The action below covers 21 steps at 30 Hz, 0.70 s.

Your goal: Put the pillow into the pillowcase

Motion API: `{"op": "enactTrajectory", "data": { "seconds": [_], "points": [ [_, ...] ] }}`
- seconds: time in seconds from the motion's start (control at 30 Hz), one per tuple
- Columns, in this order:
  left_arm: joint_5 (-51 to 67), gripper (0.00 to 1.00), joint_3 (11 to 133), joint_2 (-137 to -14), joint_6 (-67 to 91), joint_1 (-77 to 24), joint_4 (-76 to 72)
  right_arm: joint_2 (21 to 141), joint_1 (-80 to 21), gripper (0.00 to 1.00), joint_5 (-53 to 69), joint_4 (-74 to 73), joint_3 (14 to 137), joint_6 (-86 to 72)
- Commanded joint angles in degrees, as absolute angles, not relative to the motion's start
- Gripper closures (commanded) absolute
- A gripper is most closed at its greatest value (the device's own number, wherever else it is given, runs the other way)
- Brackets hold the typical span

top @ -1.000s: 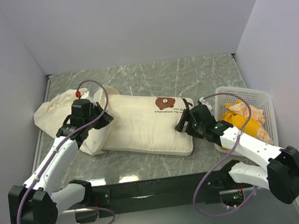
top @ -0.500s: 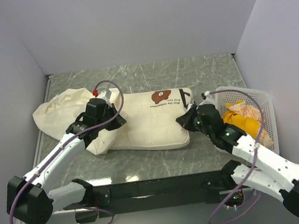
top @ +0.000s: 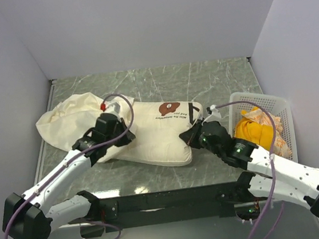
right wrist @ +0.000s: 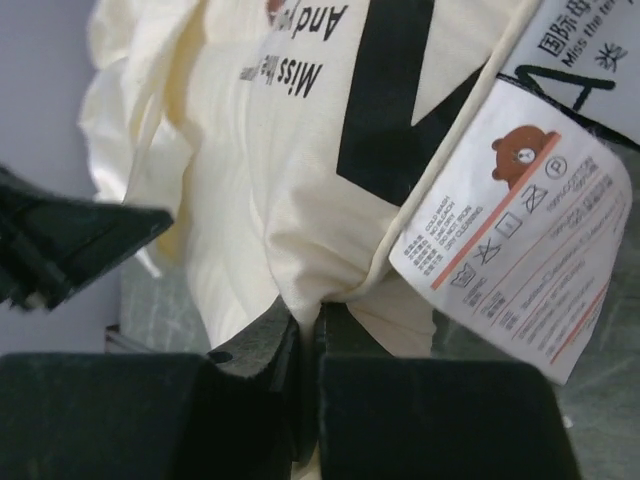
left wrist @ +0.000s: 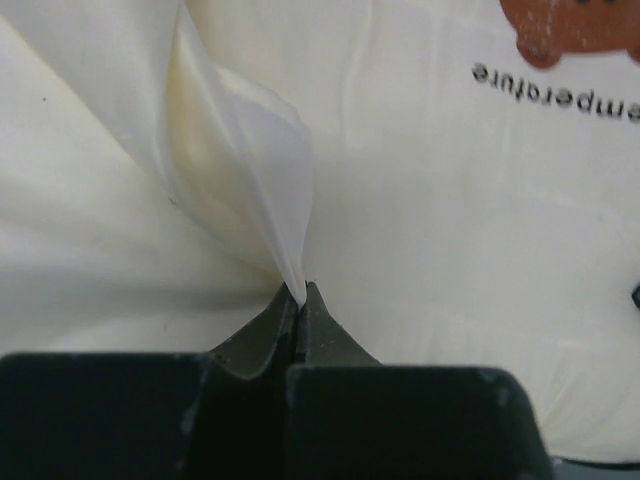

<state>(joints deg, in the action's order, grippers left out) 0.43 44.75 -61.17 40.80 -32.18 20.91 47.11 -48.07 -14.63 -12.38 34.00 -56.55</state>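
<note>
Toward the left edge, the left gripper (left wrist: 298, 300) pinches the limp plain cream pillowcase (top: 62, 122); the right gripper (right wrist: 306, 318) clamps the puffy bear-printed cream pillow (top: 161, 133). The 2 fabrics touch.

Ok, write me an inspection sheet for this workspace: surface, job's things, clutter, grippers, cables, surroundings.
Surface: grey-green marbled table top.
Job's things: pillow lies mid-table with its printed end outside the pillowcase, which lies limp at its left.
Clutter: white basket at right, holding orange-yellow cloth.
Grippers: left gripper shut on a pillowcase fold; right gripper shut on the pillow's piped edge, beside its care label.
Cables: purple cables loop above both arms.
Surroundings: plain pale walls on three sides.
</note>
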Motion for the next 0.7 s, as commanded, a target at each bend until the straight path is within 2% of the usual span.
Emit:
{"op": "enactTrajectory", "data": {
  "seconds": [0.0, 0.17, 0.23, 0.27, 0.33, 0.37, 0.47, 0.67],
  "points": [
    [0.1, 0.99, 44.7, -61.9, 44.7, -39.2, 15.3, 52.1, -49.2, 1.00, -19.2, -6.5, 35.4, -59.0],
    [0.2, 0.99, 43.2, -62.1, 47.8, -43.0, 12.7, 54.0, -49.3, 1.00, -19.0, -5.8, 31.5, -60.1],
    [-7.4, 0.95, 42.0, -61.0, 51.4, -42.9, 15.3, 54.5, -49.1, 1.00, -18.4, -5.9, 30.0, -60.4],
    [-9.9, 0.74, 41.3, -60.1, 53.2, -43.0, 16.3, 54.3, -49.2, 1.00, -18.0, -6.0, 28.3, -60.6],
    [-18.3, 0.51, 38.5, -55.8, 60.1, -43.0, 19.8, 53.4, -48.8, 1.00, -18.2, -6.6, 27.1, -60.8],
    [-20.9, 0.37, 37.5, -54.0, 61.9, -42.9, 21.2, 52.0, -48.1, 1.00, -17.9, -6.7, 26.4, -60.7],
    [-30.7, 0.17, 35.5, -47.0, 72.2, -43.0, 31.2, 51.8, -46.9, 1.00, -16.8, -8.1, 28.3, -59.1],
    [-43.0, 0.11, 31.6, -39.0, 96.7, -42.8, 48.8, 56.3, -47.0, 1.00, -14.5, -10.7, 33.0, -56.6]
  ]
}}
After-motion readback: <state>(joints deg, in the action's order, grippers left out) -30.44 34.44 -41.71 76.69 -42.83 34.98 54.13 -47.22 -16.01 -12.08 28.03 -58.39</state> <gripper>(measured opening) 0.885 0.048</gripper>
